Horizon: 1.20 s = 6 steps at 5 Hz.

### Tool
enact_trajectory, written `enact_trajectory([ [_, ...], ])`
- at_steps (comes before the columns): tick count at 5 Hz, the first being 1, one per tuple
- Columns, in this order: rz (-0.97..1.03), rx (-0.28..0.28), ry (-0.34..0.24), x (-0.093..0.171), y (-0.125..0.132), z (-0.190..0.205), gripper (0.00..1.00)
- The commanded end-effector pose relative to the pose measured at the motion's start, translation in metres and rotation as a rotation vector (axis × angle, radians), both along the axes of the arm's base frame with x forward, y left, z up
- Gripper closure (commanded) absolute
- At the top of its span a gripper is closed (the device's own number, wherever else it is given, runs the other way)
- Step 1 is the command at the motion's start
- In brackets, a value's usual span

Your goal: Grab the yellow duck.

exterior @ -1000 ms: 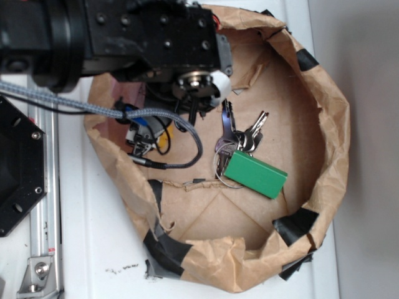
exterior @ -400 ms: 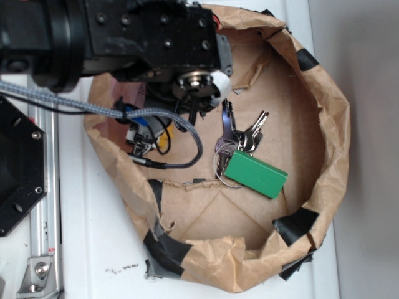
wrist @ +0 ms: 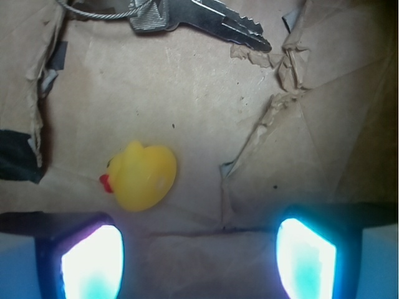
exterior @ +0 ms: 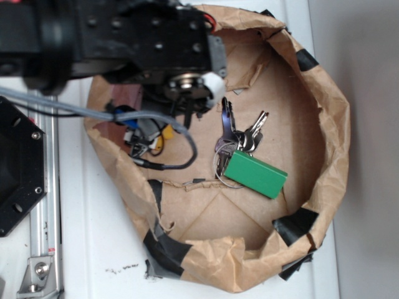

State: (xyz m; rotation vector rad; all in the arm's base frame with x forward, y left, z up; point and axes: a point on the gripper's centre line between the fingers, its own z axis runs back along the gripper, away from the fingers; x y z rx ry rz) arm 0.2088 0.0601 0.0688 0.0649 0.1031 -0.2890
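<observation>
The yellow duck [wrist: 142,175] lies on its side on the brown paper floor, its red beak pointing left. My gripper [wrist: 198,242] is open, and its two glowing pads [wrist: 93,261] stand wide apart at the bottom of the wrist view. The duck sits just beyond the left pad, outside the gap, which holds only paper. In the exterior view the black arm [exterior: 124,37] reaches into the left side of the paper bag [exterior: 333,124] and covers most of the gripper. A small yellow patch [exterior: 165,132] shows under it; I cannot tell whether it is the duck.
A bunch of keys [exterior: 242,134] with a green key tag [exterior: 255,174] lies mid-bag, right of the arm. One key [wrist: 206,15] crosses the top of the wrist view. Crumpled bag walls with black tape ring the floor. A grey cable [exterior: 181,146] loops beside the gripper.
The arm has shifted slightly down and left in the exterior view, its cable loop moving with it. The keys and green tag have stayed put.
</observation>
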Motion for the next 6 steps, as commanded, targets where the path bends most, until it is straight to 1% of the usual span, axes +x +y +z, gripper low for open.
enact_trajectory([
  [1,0.011,0.037,-0.055,0.0,0.005,-0.009,0.0],
  [3,0.022,0.025,-0.06,0.007,0.006,-0.012,0.0],
  [4,0.034,0.001,-0.059,0.016,0.002,-0.005,0.0],
  [5,0.031,0.016,-0.057,0.018,0.003,-0.006,0.0],
  [6,0.032,0.033,-0.043,0.017,0.008,-0.014,0.0],
])
